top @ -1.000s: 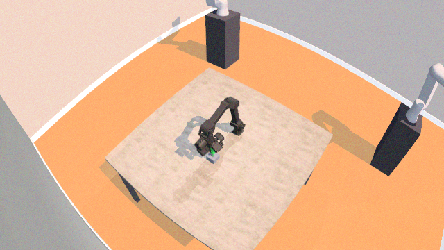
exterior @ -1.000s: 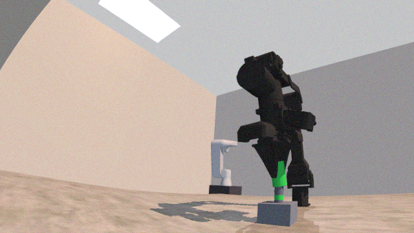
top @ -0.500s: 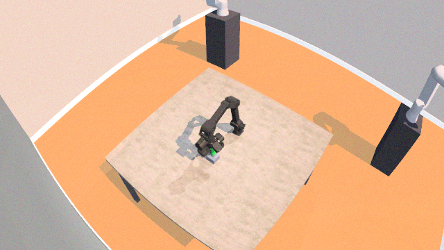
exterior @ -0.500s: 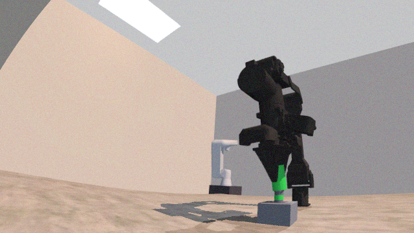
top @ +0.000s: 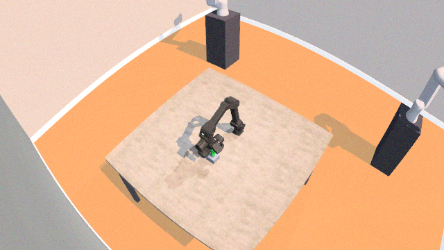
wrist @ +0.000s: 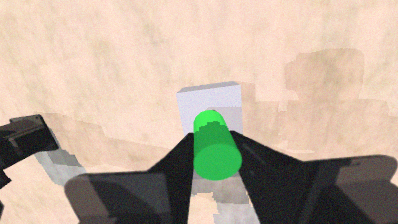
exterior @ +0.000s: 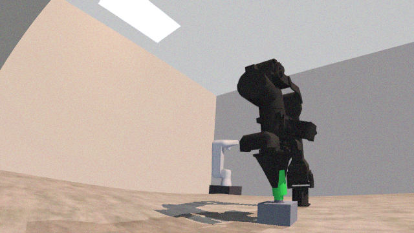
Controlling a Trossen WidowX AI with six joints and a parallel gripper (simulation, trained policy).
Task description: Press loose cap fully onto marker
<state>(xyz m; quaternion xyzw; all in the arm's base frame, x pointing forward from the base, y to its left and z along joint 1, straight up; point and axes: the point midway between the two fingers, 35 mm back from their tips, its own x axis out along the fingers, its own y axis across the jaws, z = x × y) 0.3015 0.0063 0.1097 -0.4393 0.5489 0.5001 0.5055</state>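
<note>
Gripper (top: 212,151) (exterior: 281,181) (wrist: 211,136) pinches green cap (top: 213,153) (exterior: 282,184) (wrist: 217,161) over marker. Exterior shows marker's green band (exterior: 278,197) above holder block (top: 214,158) (exterior: 277,213) (wrist: 210,102); wrist hides it behind cap.

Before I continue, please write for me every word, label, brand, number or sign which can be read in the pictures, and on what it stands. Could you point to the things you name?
There are none: no readable text shows in any view.
Green cap (exterior: 282,182) (wrist: 218,161): no lettering visible.
Grey holder block (top: 215,160) (exterior: 273,213) (wrist: 210,99): no marking visible.
Black gripper (exterior: 281,181) (wrist: 211,136): no brand visible.
</note>
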